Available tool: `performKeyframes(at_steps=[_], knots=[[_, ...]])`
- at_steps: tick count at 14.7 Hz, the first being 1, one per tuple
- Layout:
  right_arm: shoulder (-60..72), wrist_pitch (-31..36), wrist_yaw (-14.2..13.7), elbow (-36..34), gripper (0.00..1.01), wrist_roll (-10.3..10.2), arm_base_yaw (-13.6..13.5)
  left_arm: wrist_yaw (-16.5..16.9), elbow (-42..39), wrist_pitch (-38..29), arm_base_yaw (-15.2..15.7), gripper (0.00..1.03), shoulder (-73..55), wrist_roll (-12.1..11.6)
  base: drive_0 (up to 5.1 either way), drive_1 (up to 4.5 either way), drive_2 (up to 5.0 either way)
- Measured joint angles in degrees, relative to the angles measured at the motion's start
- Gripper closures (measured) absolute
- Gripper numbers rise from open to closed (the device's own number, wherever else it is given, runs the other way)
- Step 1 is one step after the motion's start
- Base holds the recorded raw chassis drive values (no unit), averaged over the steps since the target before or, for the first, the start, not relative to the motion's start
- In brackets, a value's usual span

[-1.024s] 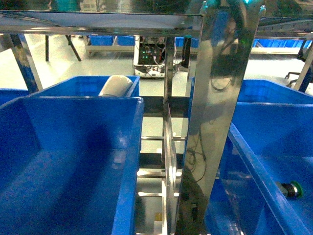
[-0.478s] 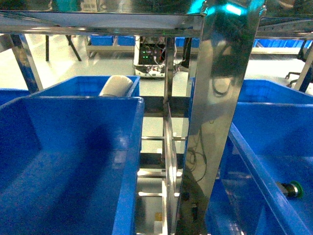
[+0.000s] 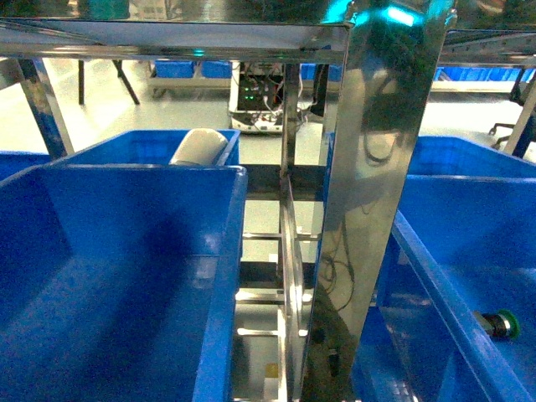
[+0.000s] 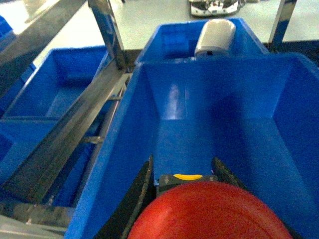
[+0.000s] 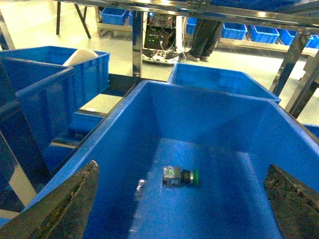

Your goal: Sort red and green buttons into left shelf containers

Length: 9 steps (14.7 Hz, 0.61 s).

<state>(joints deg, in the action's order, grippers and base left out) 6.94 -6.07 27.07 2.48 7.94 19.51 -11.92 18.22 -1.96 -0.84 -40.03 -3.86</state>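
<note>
Left gripper [image 4: 182, 172] — jaws pinching red button [image 4: 209, 211] over left bin [image 4: 144, 124]; right gripper [image 5: 182, 196] — jaws spread above green button [image 5: 180, 177]. Risk: early release, button bouncing.

Bright daylight floods the pale floor [image 3: 167, 109] behind the shelving while the blue bins [image 3: 126, 276] sit in dim, grainy shade, the steel upright [image 3: 368, 209] throws mirror glare, and the red cap [image 4: 209, 211] up against the left wrist lens is a soft blur.
</note>
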Motion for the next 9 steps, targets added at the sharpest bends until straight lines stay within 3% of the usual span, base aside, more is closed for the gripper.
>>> performKeyframes(at_steps=[2, 4, 6, 9], knots=[[0.0, 0.0, 0.0, 0.0, 0.03, 0.0, 0.0, -1.4, 0.0, 1.14, -3.98, 0.76, -3.32, 0.61, 0.0, 0.0, 0.0], [0.0, 0.02, 0.0, 0.0, 0.03, 0.0, 0.0, -0.94, 0.92, -2.67, -7.76, 0.76, -13.75, 0.92, 0.0, 0.0, 0.0], [0.0, 0.0, 0.0, -0.02, 0.03, 0.0, 0.0, -1.55, 3.39, -7.61, -7.5, 0.76, -23.12, 1.05, 0.0, 0.0, 0.0], [0.0, 0.02, 0.0, -0.02, 0.03, 0.0, 0.0, 0.04, 6.27, -10.8, -5.33, 0.76, -34.45, 2.03, 0.0, 0.0, 0.0]])
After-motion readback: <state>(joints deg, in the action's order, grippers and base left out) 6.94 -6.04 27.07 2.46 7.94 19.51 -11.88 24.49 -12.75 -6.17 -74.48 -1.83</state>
